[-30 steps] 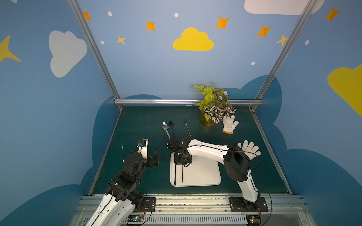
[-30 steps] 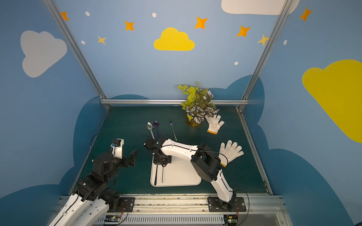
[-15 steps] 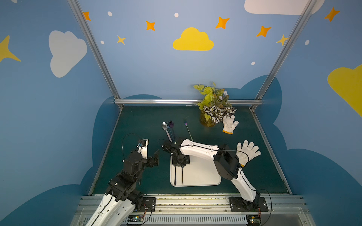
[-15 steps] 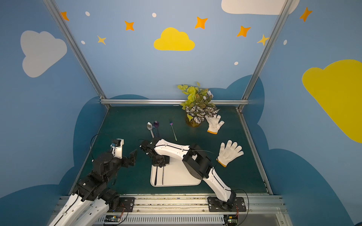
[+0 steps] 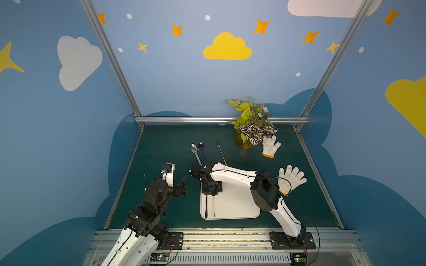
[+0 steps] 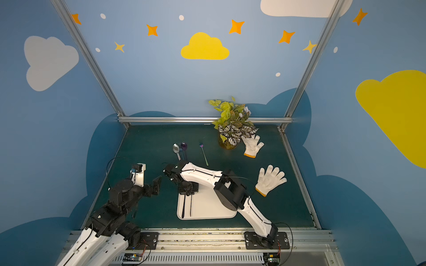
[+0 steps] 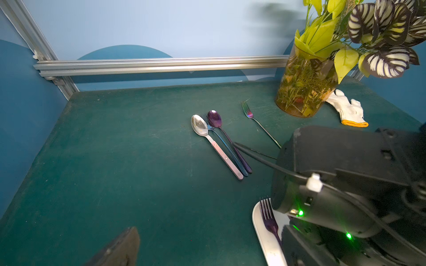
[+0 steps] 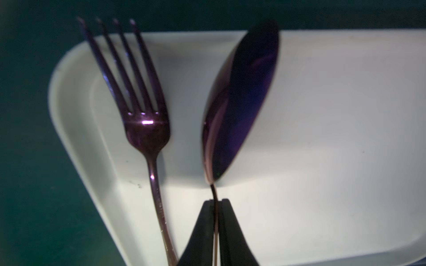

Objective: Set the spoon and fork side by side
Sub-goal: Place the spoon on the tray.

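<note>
1. Left pincer (image 5: pixel 183 187): the jaws stand wide apart with nothing between them. It hangs over the green counter (image 7: pixel 115 161), just left of the white tray (image 5: pixel 235 207) and clear of it.
2. Farther back on the counter, three spare pieces lie close together with their handles toward the robot: silver spoon (image 7: pixel 214 145), blue fork (image 7: pixel 227 150) and purple spare spoon (image 7: pixel 214 119). Their handles touch or nearly touch.
3. The fork (image 8: pixel 147 129) lies flat along the tray's left side. Its tines reach out over the far rim, and its handle runs back toward the robot.
4. The spoon (image 8: pixel 239 103) is on the tray just right of the fork, roughly parallel to it and not touching it. Its bowl is turned up on its edge rather than lying flat. In both top views the two dark handles show as near-parallel lines in the tray's left part.
5. Right pincer (image 8: pixel 216 202): closed on the spoon's thin handle just behind the bowl, with the black fingers (image 8: pixel 200 225) one on each side of it. Its arm reaches across the tray from the right.
6. A thin fork (image 7: pixel 262 129) lies alone on the counter, right of the spare trio and angled.
7. A plant (image 7: pixel 304 92) in a clear vase stands at the back right.
8. The far glove (image 5: pixel 270 146) lies beside the vase; whether they touch, I cannot tell. The near glove (image 5: pixel 291 178) lies flat to the right of the tray, apart from it.
</note>
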`<action>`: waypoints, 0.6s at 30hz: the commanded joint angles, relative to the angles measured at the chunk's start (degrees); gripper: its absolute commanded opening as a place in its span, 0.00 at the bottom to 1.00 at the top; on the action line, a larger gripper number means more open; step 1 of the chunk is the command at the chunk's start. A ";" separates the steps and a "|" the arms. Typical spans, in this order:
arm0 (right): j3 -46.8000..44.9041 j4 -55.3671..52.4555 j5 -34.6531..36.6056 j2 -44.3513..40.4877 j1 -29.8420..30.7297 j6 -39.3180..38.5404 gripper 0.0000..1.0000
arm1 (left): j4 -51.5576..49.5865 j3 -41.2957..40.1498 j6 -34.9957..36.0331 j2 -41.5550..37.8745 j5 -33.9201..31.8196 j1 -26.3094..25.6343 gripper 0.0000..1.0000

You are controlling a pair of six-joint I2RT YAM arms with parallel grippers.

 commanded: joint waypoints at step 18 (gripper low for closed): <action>0.82 -1.30 0.92 -2.88 0.30 -4.92 0.19 | 0.42 -0.60 -0.04 -0.01 -0.12 -0.13 1.00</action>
